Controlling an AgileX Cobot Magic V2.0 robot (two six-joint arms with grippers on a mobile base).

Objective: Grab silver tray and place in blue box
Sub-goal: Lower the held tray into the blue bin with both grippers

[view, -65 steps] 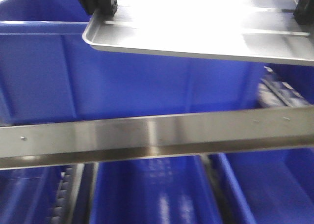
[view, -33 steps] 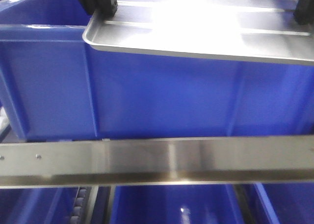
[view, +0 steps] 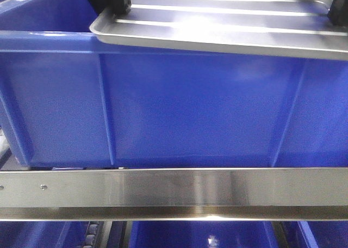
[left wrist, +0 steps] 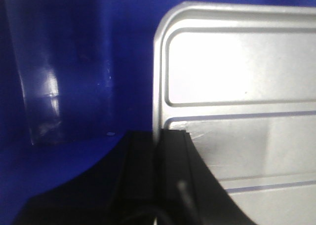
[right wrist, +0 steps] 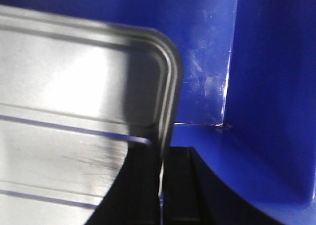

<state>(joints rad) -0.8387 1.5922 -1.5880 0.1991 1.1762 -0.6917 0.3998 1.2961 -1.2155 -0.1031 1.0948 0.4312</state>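
Your left gripper (left wrist: pixel 159 141) is clenched on the rim of the tray (left wrist: pixel 237 77), one black finger outside the edge and one on the floor side. Your right gripper (right wrist: pixel 161 156) pinches the opposite short end the same way. The tray hangs between both arms, close to level, over the mouth of the box (view: pixel 190 106). Its near long edge sits just above the box's front rim, and blue wall shows past its corners in both wrist views.

By my judgement it is thin sheet metal: light, and stiff along the ridges, but polished and slick, so a rim pinch may slide or let it pivot. The short end rims where you have it look like the sensible hold. Match your two arms so it does not twist. It would likely clatter, not break.

You have no brand, label or writing to read on the tray, the box or the steel rail (view: pixel 174 193) in front
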